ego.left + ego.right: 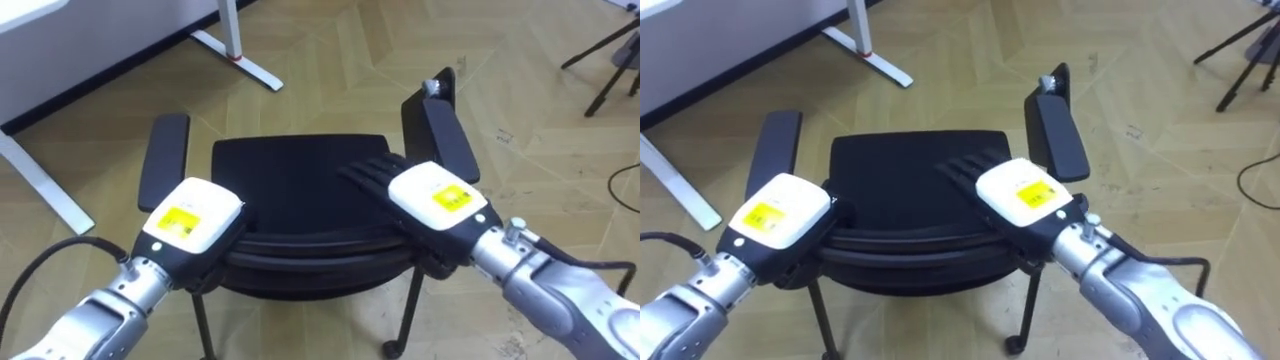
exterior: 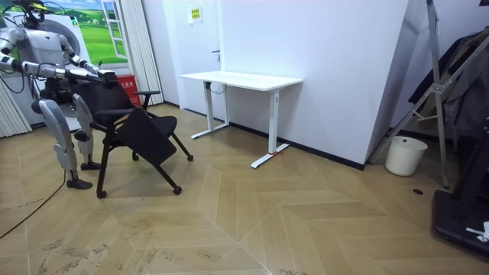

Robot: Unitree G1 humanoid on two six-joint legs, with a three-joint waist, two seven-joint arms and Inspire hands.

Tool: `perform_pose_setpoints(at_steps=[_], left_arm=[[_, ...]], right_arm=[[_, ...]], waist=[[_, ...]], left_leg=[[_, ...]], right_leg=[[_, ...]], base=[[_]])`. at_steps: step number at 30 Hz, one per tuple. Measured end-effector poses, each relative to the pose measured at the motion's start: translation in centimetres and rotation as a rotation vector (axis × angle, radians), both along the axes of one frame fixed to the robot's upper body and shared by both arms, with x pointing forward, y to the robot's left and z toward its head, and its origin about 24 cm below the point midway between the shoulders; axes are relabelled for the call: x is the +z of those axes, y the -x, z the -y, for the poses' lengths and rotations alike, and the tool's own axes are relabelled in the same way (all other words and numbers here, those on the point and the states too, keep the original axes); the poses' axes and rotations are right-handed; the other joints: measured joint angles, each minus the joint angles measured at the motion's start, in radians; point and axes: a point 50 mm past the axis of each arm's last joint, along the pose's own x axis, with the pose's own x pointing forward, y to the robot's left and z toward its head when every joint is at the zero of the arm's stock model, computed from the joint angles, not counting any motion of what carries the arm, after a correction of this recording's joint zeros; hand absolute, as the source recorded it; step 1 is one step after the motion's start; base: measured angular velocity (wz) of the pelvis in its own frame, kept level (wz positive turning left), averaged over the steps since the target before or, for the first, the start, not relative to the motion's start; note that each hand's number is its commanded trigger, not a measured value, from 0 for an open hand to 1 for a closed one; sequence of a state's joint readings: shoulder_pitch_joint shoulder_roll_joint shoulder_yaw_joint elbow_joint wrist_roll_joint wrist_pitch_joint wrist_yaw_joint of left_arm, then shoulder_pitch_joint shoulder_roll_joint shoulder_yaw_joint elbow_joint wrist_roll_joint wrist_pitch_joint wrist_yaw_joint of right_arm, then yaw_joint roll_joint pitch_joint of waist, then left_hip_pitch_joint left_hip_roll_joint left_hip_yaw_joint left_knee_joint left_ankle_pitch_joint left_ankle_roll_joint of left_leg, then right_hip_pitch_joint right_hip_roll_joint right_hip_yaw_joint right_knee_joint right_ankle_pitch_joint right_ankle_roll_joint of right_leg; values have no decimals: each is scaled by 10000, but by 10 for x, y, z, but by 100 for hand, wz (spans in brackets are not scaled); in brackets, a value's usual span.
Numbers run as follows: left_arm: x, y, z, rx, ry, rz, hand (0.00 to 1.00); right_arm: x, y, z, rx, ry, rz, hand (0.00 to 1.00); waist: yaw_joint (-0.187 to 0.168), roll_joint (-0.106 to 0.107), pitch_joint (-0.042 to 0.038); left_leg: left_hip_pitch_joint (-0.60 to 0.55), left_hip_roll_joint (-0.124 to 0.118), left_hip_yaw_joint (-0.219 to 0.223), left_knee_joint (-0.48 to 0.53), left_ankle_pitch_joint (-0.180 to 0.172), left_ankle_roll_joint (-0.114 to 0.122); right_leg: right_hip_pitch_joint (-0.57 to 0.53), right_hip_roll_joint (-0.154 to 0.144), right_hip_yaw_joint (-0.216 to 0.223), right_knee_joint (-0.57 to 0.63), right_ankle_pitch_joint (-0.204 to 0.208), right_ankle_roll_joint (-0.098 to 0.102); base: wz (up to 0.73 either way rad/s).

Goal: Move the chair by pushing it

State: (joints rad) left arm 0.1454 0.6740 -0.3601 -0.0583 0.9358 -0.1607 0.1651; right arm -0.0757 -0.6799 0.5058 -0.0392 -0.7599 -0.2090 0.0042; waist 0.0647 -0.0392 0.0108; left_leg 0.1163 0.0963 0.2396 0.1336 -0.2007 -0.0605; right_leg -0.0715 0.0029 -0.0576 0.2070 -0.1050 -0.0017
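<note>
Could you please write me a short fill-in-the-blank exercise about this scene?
1. The left robot hand and right robot hand rest on top of the chair's ____.
2. The right robot hand's fingers lie ____, not curled.
3. The desk beyond the chair is coloured ____.
Missing words: backrest; straight; white.

Left hand [image 1: 190, 222] and right hand [image 1: 437, 195]: each back is capped by a white, rounded-square shell over black housing, with a yellow label carrying small dark print. The right hand's fingers [image 1: 368, 172] are black and slender. Wrists are bare silver metal cylinders, and a round bolt head stands on the right one. Forearms are smooth, glossy grey. A black cable loops off the left forearm. Room view: torso silver-white with dark joints, legs light grey; the head looks dark, though it is too small to be sure.
</note>
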Motion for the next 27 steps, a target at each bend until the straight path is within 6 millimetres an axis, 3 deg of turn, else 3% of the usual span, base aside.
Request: perform_pose_setpoints(at_steps=[1, 2, 3, 4, 5, 13, 17, 27], left_arm=[[0, 0, 0, 15, 2, -4, 100], [0, 0, 0, 22, -1, -6, 100], [0, 0, 0, 33, -13, -11, 100], [-1, 0, 1, 47, -14, -4, 100], [-1, 0, 1, 45, -14, 2, 100], [-3, 1, 4, 74, 44, -75, 100], [-3, 0, 4, 145, 98, -24, 100], [-8, 1, 5, 279, 329, -19, 100]], right_arm=[[-1, -1, -1, -116, -32, -44, 0], [-2, -1, -1, -135, -32, -62, 22], [-4, -2, -3, -84, 26, -112, 36], [-4, -3, -3, -96, 86, -147, 75], [-4, -4, -2, -114, 95, -156, 100], [-23, -4, 0, -681, 34, -916, 100], [-25, -5, 4, -722, 35, -877, 100], [-28, -4, 8, -711, -187, -480, 100]], waist=[[1, -2, -1], [2, -5, -2], [1, -15, -9], [2, -22, -13], [0, -24, -14], [-48, -14, -31], [-242, -9, -32], [-406, 240, -51]], left_leg=[[-6, -2, -3, 0, 0, 0], [-11, -2, -20, 0, 0, 0], [-12, -3, -82, 0, 0, 0], [-12, -3, -110, 0, 0, 0], [-8, -4, -130, 0, 0, 0], [0, -10, -138, 5, 0, 0], [-22, -10, -241, 14, -1, 0], [-28, -13, -407, 136, 0, 0]], right_leg=[[-5, -1, 1, 8, 0, 0], [-6, 0, 0, 13, 0, 0], [-4, 2, -1, 19, 0, 0], [-3, 2, -7, 22, 0, -1], [-3, 3, -8, 22, 0, -1], [67, -15, -24, 44, 0, -1], [185, -34, -166, -46, -5, 4], [284, -103, -337, -19, -13, -4]], base=[[0], [0], [0], [3], [0], [1], [15], [4]])
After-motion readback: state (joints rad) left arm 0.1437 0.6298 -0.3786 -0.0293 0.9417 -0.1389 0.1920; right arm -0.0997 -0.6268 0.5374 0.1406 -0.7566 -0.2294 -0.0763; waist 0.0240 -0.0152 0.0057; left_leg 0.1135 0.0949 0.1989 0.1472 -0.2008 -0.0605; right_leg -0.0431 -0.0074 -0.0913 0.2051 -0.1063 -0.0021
